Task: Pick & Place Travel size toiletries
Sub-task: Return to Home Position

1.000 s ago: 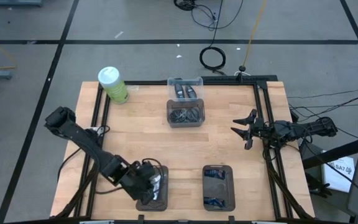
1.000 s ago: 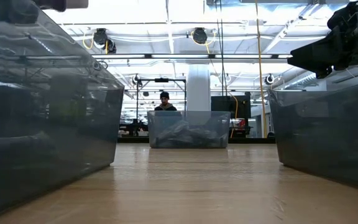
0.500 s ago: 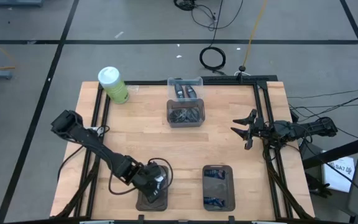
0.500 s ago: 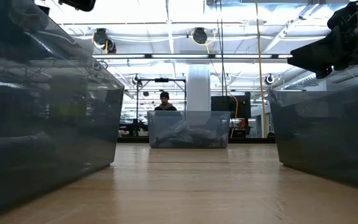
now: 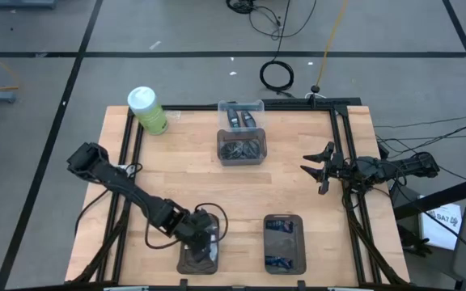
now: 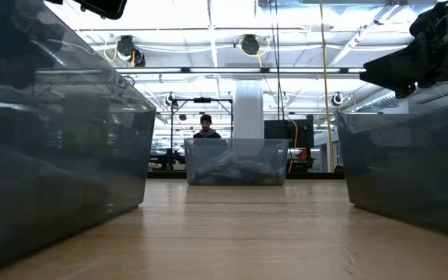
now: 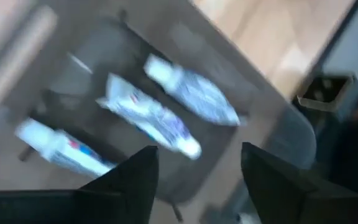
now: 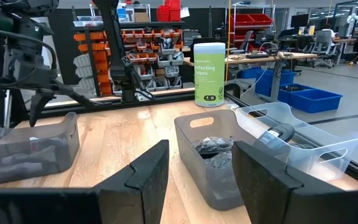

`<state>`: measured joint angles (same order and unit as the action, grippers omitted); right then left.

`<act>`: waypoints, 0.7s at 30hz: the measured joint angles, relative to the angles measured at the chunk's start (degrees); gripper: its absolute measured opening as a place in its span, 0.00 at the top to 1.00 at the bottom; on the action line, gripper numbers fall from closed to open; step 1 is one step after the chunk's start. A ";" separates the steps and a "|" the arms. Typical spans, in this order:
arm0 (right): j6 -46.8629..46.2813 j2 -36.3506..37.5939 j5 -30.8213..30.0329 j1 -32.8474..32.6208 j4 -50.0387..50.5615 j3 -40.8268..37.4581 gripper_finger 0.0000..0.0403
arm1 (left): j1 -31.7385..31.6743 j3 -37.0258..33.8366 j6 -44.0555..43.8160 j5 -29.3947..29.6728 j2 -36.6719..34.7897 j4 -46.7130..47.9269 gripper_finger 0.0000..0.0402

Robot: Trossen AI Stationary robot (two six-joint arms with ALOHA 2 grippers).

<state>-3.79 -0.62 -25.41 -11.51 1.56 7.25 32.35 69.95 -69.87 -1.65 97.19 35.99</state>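
Left gripper low over left bin, fingers spread, empty; sloppy lift could clip rim, jostle white tubes. Right gripper parked at right edge, same.

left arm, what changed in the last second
The left arm shifted slightly toward the table's middle; the left end effector hangs open above the left tray, where three white tubes lie. Nothing was taken or let go. The right end effector, open at the table's right edge, and the green bottle didn't move.
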 joint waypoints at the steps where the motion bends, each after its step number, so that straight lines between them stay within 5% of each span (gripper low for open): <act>1: -0.01 0.01 0.00 0.01 0.02 0.00 0.59 | -0.34 0.00 0.60 -2.60 -0.13 -0.11 0.43; 9: 0.00 0.02 0.00 0.01 0.02 0.00 0.59 | -3.88 -0.05 7.18 -8.66 -3.55 -3.65 0.35; 16: 0.00 0.02 0.00 0.02 0.00 0.00 0.59 | -5.39 0.02 23.26 4.50 -15.44 -1.42 0.35; 21: -0.01 0.02 0.00 0.01 0.01 0.00 0.59 | -7.72 0.00 39.98 6.23 -26.25 3.50 0.35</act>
<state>-3.80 -0.60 -25.41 -11.49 1.57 7.25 24.64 69.95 -29.89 4.59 70.94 39.49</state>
